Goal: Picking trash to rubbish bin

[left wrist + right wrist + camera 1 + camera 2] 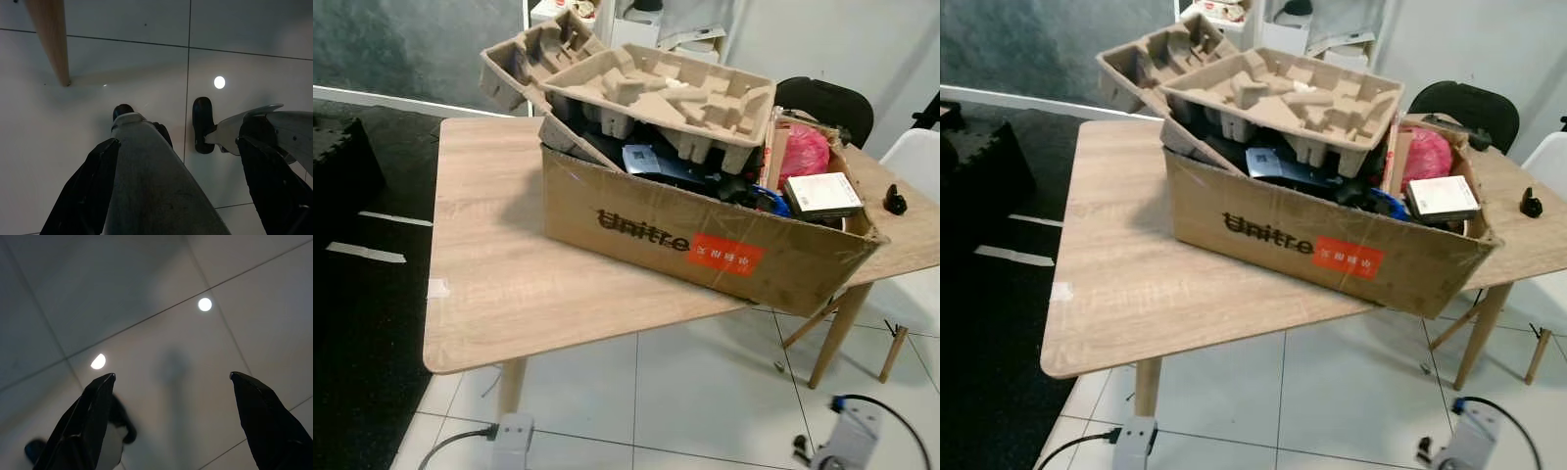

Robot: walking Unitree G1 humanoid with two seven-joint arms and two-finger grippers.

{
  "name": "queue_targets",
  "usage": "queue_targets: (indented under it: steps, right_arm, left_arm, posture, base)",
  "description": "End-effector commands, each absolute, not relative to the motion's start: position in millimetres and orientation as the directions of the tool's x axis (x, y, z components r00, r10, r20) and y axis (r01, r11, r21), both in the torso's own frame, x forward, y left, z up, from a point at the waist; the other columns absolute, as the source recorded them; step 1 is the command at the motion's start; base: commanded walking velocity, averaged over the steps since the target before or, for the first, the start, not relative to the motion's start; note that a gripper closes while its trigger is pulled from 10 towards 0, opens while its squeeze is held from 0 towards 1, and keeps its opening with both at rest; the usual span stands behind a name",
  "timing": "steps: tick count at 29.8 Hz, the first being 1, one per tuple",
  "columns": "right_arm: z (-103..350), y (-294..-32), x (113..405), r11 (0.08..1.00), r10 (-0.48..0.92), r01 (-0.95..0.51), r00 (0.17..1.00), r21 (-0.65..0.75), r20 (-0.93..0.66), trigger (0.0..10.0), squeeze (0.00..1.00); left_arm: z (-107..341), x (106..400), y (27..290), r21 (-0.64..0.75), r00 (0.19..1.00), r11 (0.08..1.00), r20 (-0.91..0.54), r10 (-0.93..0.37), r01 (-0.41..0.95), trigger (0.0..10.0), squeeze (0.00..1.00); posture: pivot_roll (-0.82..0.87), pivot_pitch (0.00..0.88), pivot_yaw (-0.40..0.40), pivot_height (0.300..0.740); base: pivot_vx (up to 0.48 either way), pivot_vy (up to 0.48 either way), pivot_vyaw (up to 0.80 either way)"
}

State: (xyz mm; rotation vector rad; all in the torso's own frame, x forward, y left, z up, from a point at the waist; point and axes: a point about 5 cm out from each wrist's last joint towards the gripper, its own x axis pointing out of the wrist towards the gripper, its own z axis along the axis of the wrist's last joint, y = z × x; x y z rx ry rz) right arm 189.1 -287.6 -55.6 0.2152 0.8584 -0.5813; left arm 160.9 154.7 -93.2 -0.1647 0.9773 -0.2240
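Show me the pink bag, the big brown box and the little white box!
pink bag (806,153), left eye view, its crinkled side.
cardboard box (636,211), left eye view, its front wall.
white box (822,194), left eye view, its top.

Cardboard box (705,245) contents half hidden under pulp trays (666,98); black chair (827,106) mostly hidden.
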Motion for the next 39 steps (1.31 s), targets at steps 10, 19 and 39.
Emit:
queue_targets:
  steps: [10,19,39]
  right_arm:
    - [-73.8,-229.2,191.8,0.969,-0.17,0.245,0.527,-0.043,-0.833,10.0,0.0]
    - [-83.3,-191.2,187.3,0.998,-0.054,0.013,0.496,-0.055,-0.867,10.0,0.0]
    - [-89.2,-191.6,174.2,0.965,-0.011,-0.232,0.441,-0.126,-0.897,10.0,0.0]
  left_arm:
    - [-99.0,147.3,156.1,-0.222,0.493,0.968,-0.833,-0.251,0.118,10.0,0.0]
    - [-95.1,153.5,179.8,-0.167,0.52,0.983,-0.834,-0.183,0.078,10.0,0.0]
    - [-75.3,177.8,228.3,-0.206,0.672,0.957,-0.74,-0.014,-0.206,10.0,0.0]
  posture:
    - [0.07,0.08,-0.064,0.74]
    - [0.14,0.06,-0.083,0.74]
    - [0.17,0.112,-0.094,0.74]
  base:
    - [0.0,0.0,0.0]
    - [0.0,0.0,0.0]
    - [0.0,0.0,0.0]
